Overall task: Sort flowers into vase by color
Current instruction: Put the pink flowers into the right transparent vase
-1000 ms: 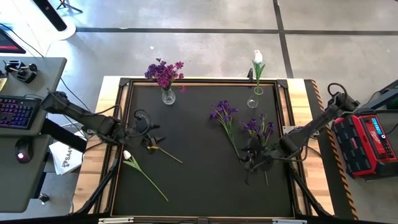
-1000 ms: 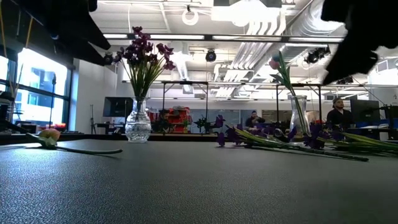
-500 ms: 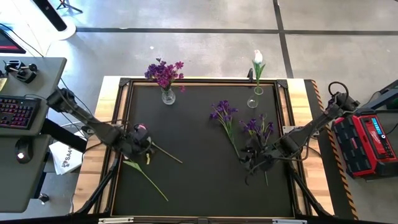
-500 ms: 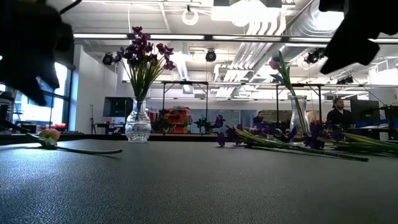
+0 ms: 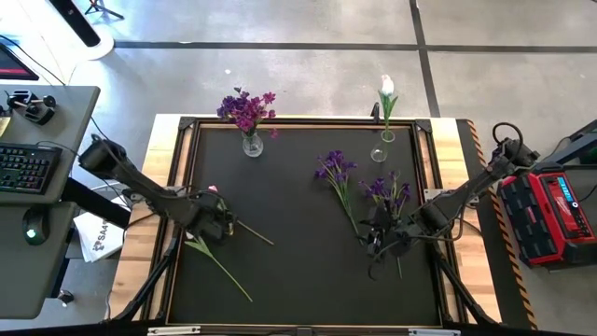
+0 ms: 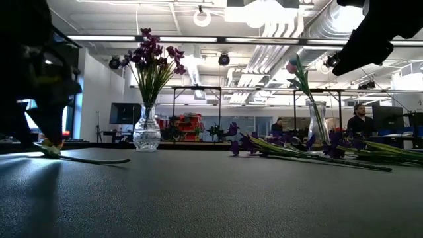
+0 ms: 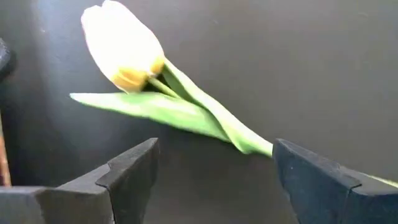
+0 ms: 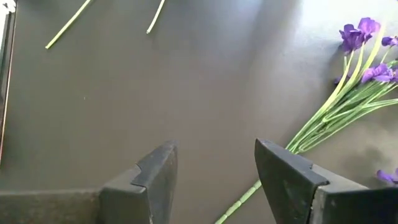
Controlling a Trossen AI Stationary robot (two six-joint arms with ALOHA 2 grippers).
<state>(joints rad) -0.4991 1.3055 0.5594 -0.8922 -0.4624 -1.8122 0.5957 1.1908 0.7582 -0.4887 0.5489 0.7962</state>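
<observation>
A white tulip [image 7: 121, 46] lies flat on the black mat at the left, its green stem [image 5: 227, 273] running toward the near edge. My left gripper [image 7: 214, 171] is open and points steeply down over a pink tulip just beyond it, one finger on each side of the stem just behind the head; in the low view it stands over the tulip's head [image 6: 53, 143]. My right gripper [image 8: 214, 180] hangs open above the mat, near loose purple flowers [image 5: 387, 193]. A vase of purple flowers [image 5: 250, 140] and a vase with a white tulip [image 5: 385, 140] stand at the far edge.
Another loose purple flower [image 5: 336, 173] lies at the mat's middle. A raised dark frame [image 5: 187, 126] borders the mat. A desk with a keyboard [image 5: 23, 168] stands to the left, a red case [image 5: 550, 215] to the right. People sit in the room beyond the table.
My left gripper has come down and toward the near edge, rolling its wrist as it sank, and now stands low over the pink tulip's head end with its fingers still wide apart. The flowers have not moved. My right arm has kept still.
</observation>
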